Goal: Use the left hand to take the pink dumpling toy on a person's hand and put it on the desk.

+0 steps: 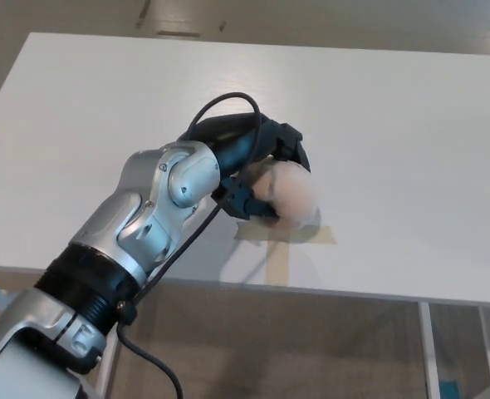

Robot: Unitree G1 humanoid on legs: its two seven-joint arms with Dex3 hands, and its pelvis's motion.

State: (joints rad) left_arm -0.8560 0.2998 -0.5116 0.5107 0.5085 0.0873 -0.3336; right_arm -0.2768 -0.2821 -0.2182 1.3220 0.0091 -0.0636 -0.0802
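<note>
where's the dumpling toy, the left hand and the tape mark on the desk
pink dumpling toy point(291, 193), head view, its rounded right side
left hand point(257, 170), head view, middle of the black hand
tape mark point(280, 249), head view, its lower strip

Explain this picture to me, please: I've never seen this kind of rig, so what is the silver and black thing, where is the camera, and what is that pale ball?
The camera sits on a humanoid robot's head and looks down at its work. The silver and black limb coming in from the lower left is the robot's own left arm, with a black cable looped along it. At its end is the left hand, a black hand with a thumb and two thick fingers, closed around a pale pink dumpling toy. The toy is over the white desk, just above a cross of tan tape stuck near the front edge; whether it touches the surface I cannot tell. The right hand is not in the picture, and no person shows.
</note>
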